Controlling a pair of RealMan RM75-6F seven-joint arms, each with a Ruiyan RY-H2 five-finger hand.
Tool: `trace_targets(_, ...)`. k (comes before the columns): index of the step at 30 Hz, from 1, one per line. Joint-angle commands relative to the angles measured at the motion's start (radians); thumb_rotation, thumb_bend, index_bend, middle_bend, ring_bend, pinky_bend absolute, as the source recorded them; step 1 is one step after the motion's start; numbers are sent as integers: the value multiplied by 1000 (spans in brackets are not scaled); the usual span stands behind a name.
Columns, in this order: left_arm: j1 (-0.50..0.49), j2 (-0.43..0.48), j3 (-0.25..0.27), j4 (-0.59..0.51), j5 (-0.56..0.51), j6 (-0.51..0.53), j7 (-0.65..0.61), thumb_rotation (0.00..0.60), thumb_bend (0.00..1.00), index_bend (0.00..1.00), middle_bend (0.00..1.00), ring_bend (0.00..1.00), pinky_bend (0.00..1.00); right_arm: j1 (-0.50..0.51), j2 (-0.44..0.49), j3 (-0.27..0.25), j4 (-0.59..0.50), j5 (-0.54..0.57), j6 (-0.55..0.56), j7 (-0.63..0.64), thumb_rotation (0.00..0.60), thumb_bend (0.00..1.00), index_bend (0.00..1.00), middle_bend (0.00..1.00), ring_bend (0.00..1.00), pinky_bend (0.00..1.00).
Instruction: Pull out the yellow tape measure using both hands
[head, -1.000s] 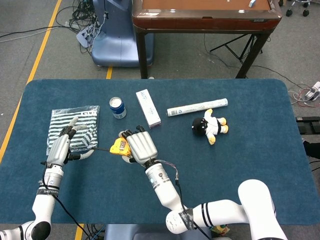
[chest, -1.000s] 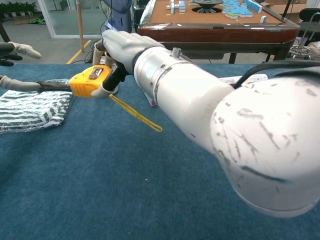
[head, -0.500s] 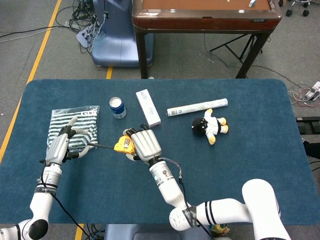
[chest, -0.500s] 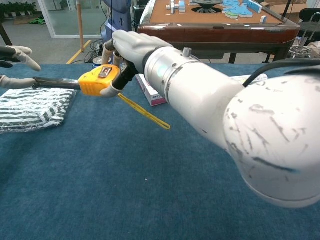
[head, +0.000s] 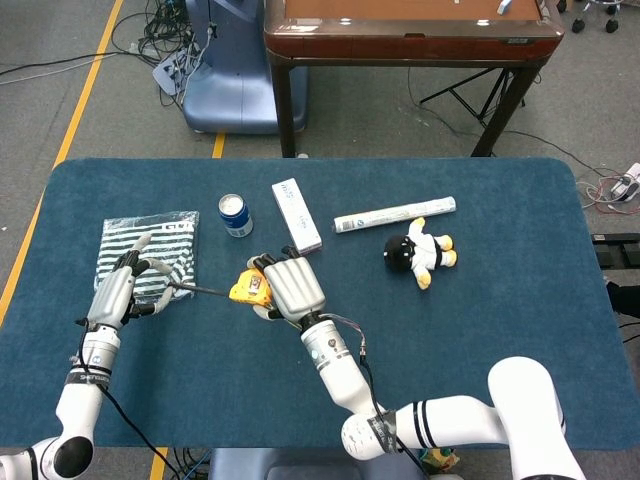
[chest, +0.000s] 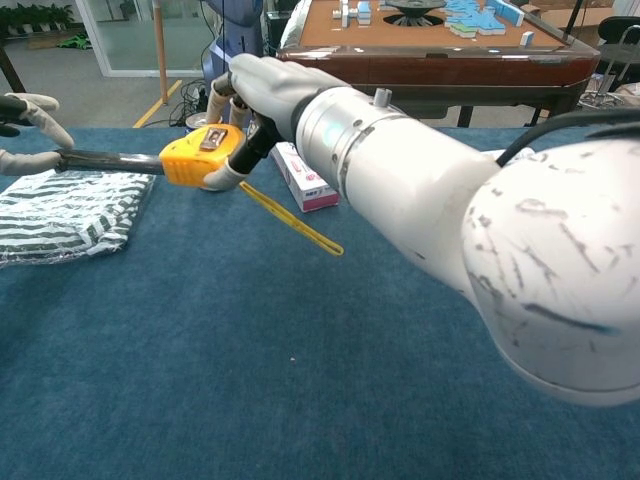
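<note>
We see the right robot hand (head: 289, 287) grasping the yellow tape measure (head: 247, 289), held well above the blue surface (head: 480, 330), mid-left. Left robot hand (head: 120, 290) pinches the end of the dark blade (head: 200, 292), pulled out btwn both, over the striped cloth (head: 175, 245). Yellow strap (chest: 290, 218) hangs off the case.

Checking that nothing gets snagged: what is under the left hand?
Under the left hand lies the striped cloth, on the table. The hand pinches the dark blade end of the yellow tape measure. Cloth beneath the hand is partly hidden.
</note>
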Motion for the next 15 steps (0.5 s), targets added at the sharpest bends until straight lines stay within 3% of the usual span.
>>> trace_targets(1, -2, -1, -1, 2, -1, -2, -1, 600, 379, 425, 0, 0, 0, 1, 0, 0, 3, 1, -2, 1, 600, 550, 576, 561, 483, 191)
trace_targets(15, -14, 12, -1, 1, -10, -42, -24, 600, 452, 441, 1, 0, 0, 14, 0, 8, 21, 10, -13, 3, 600, 550, 576, 562, 487, 191)
